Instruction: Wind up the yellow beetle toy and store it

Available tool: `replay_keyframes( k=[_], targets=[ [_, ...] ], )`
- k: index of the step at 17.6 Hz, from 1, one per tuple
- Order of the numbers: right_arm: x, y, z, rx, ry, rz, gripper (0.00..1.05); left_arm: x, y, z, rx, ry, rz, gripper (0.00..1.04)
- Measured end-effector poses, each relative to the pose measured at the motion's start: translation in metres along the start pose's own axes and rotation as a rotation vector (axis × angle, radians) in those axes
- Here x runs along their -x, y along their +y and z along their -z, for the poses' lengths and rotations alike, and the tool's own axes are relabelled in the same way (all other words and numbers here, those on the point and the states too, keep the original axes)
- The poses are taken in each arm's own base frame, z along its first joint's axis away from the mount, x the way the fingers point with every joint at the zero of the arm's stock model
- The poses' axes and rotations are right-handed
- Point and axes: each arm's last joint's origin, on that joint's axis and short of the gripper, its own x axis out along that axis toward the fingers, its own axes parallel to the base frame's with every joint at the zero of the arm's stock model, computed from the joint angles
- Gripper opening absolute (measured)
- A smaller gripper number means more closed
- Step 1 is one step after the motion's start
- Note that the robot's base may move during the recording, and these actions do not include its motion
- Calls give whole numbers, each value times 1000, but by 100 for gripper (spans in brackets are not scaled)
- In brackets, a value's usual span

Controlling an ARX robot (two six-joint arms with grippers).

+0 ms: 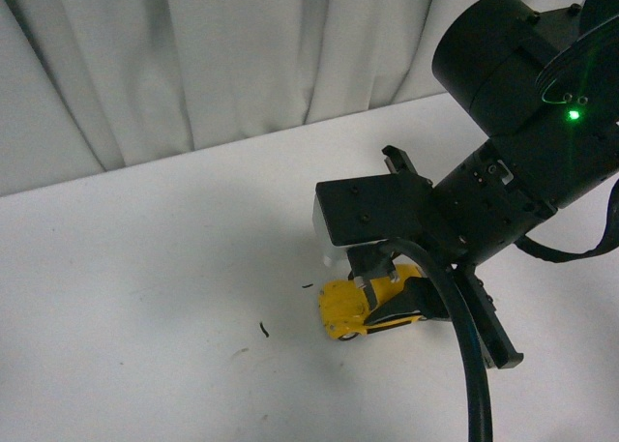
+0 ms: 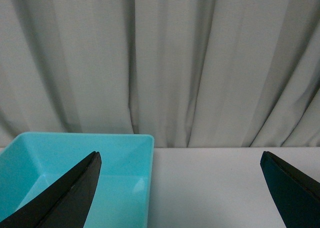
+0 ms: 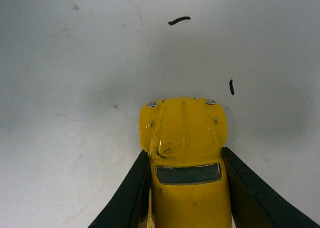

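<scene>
**Right end effector clamped on the toy car; much of the car hidden**

A pale curtain (image 1: 193, 55) hangs in folds behind a white table (image 1: 145, 268). In the front view the right arm (image 1: 522, 123) is the largest thing, a bulky black body with a small green light (image 1: 574, 114), reaching in from the right edge, which cuts it off. The left arm does not show in that view.

In the left wrist view a teal bin (image 2: 125, 158) stands on the table against the curtain. Its near part is cut off by the frame and partly covered by one dark finger. The left end effector (image 2: 180, 160) has its fingers spread wide, with nothing between them; only their tips are in frame.

The right end effector (image 3: 184, 153) is closed on the yellow toy car (image 1: 348, 307), one black finger pressed against each side. In the front view the arm and a thick black cable (image 1: 464, 336) cover the car's far half. The right wrist view shows its bonnet and windscreen, while the rear runs out of frame. The car sits low over the table, right of centre; whether its wheels touch the surface is hard to tell.

Two small dark specks (image 3: 179, 21) lie on the table just ahead of the car; what they are is unclear.
</scene>
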Motion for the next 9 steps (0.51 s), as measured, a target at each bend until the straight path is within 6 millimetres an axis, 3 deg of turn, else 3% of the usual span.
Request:
replay_keyframes(
  k=[9],
  targets=[
    [17, 19, 34, -67, -3, 32, 36, 0, 0, 0, 0, 0, 0, 98]
  ],
)
